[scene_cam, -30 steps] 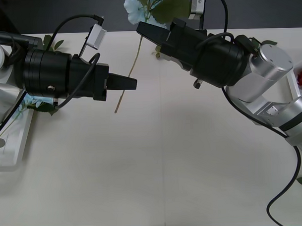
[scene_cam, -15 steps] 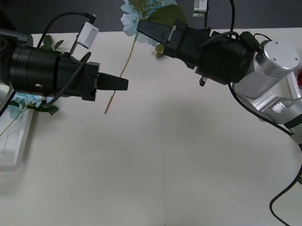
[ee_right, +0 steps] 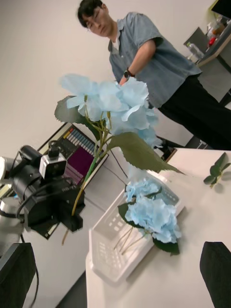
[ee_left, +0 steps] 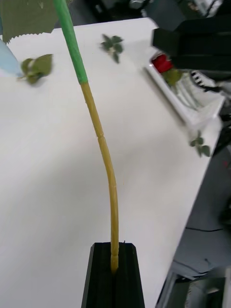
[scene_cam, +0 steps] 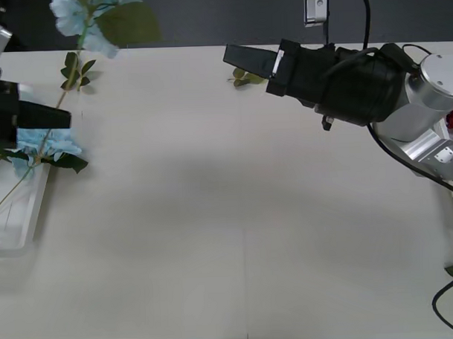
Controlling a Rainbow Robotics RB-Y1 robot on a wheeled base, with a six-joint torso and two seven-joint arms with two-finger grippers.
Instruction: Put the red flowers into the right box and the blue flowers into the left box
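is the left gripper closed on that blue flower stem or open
Closed. The left gripper has its black fingers pressed together around the blue flower's stem end.

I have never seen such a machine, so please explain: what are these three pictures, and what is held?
It is a two-armed robot at a white table. One camera looks down from above; the other two sit on the wrists. The left pincer is shut on the yellowish stem end of a pale blue artificial flower, beside the white perforated plastic box that already holds blue flowers. The right pincer waits open over the table's far side. A red rose lies in the other white tray.
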